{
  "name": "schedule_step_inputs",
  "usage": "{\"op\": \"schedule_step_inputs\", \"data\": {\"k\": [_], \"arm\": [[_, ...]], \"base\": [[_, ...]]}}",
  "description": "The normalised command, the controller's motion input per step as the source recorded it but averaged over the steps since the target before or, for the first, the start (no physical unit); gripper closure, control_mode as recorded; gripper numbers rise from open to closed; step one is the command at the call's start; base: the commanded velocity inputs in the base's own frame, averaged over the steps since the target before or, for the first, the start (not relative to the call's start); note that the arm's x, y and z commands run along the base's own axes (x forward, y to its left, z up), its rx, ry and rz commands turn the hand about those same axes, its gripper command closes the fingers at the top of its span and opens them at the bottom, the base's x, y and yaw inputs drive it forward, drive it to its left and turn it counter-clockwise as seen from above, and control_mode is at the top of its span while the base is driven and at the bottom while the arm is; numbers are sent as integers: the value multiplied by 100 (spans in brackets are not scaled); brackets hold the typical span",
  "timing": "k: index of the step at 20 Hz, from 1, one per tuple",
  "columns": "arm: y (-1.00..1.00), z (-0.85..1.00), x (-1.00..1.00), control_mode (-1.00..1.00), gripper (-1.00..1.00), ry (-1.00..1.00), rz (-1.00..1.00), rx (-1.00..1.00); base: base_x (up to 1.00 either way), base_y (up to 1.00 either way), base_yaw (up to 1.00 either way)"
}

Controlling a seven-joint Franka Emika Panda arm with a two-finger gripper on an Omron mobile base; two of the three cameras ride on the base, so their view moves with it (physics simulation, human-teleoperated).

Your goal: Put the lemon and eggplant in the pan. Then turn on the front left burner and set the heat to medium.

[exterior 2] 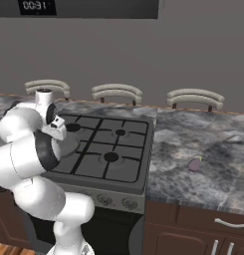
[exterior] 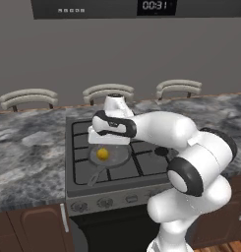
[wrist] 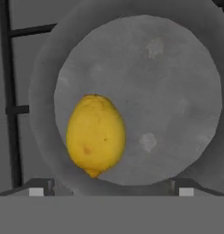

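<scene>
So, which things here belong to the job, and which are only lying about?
For the job:
lemon, lying in the pan
eggplant, on the counter
stove
claw, open above the pan

Only lying about:
chairs
clock

- Home kitchen: grey 4-burner gas stove (exterior 2: 106, 149) w/ front knobs, set in marbled table (exterior 2: 203, 159)
- Wood cabinets (exterior 2: 193, 231) below; chair backs (exterior: 108, 92) behind; clock display (exterior: 155, 5) overhead
</scene>
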Motion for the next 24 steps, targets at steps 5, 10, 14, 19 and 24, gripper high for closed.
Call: {"op": "schedule_step_inputs", "data": {"k": [5,10,14,19,24], "arm": [[-7,54,-8,-100,-100,-17,-1,7],[-48,29,-20,-100,-100,-12,-10,2],[-64,23,-3,-100,-100,-6,-18,3],[-70,11,0,-100,-100,-1,-20,2],[-86,4,0,-100,-100,-1,-18,6]], "base": [[0,0,0],[0,0,0],[0,0,0],[0,0,0],[0,0,0]]}}
